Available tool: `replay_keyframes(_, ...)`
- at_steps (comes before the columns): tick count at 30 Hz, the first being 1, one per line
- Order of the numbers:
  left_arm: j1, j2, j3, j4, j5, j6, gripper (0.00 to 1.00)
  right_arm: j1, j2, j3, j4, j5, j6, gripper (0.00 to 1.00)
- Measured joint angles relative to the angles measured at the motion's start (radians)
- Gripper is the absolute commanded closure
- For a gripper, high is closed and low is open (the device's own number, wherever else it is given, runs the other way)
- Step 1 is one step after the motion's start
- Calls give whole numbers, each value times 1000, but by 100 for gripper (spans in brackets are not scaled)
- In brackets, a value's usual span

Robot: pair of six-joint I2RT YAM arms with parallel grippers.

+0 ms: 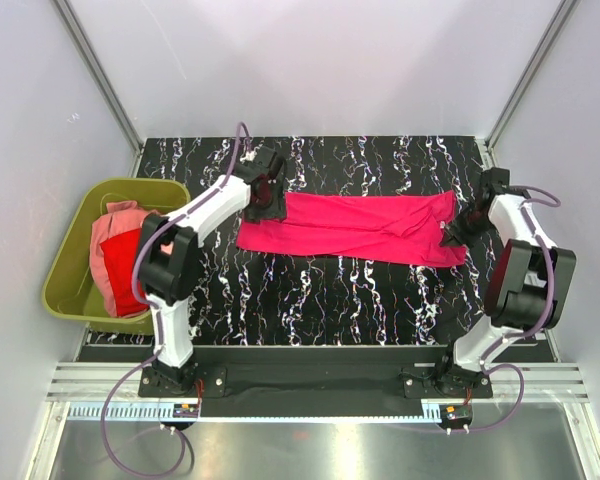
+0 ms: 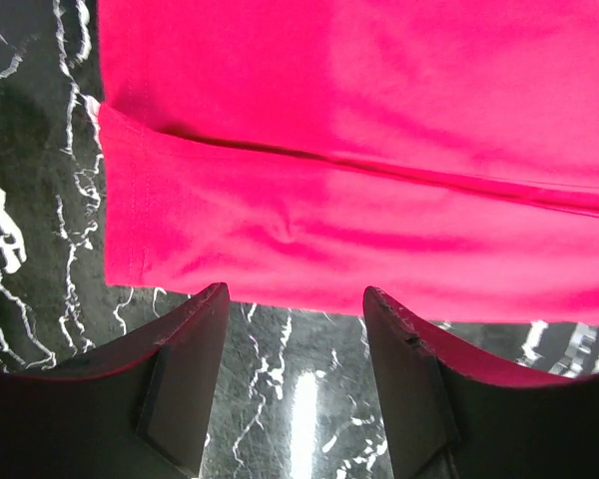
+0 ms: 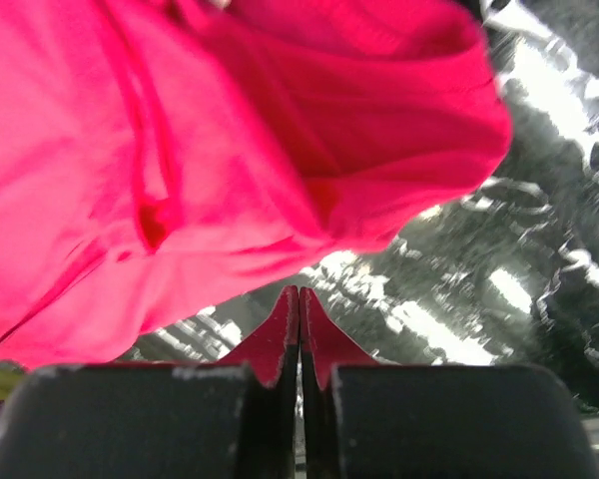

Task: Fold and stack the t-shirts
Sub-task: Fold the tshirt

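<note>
A bright magenta-pink t-shirt [image 1: 350,228] lies folded into a long band across the back of the black marbled table. My left gripper [image 1: 265,205] hangs over its left end. In the left wrist view the left gripper [image 2: 295,297] is open, its fingers just short of the t-shirt's [image 2: 359,150] hem, with only table between them. My right gripper [image 1: 455,235] is at the band's right end. The right wrist view shows the right gripper [image 3: 299,292] shut with nothing in it, the rumpled t-shirt [image 3: 180,150] just beyond its tips. A pale salmon-pink t-shirt [image 1: 108,225] and a red t-shirt [image 1: 128,262] lie bunched in the tub.
An olive-green plastic tub [image 1: 68,295] stands at the table's left edge, beside the left arm. White walls close in the back and both sides. Bare marbled table [image 1: 330,300] stretches between the shirt and the arms' bases.
</note>
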Motion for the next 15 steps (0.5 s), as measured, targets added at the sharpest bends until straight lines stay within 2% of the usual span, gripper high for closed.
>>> replay_keyframes(8, 14, 200, 3, -8, -12, 0, 38, -4, 142, -3, 75, 80, -48, 100)
replay_keyframes(15, 23, 201, 9, -2, -46, -1, 37, -4, 216, 3, 106, 183, -84, 98)
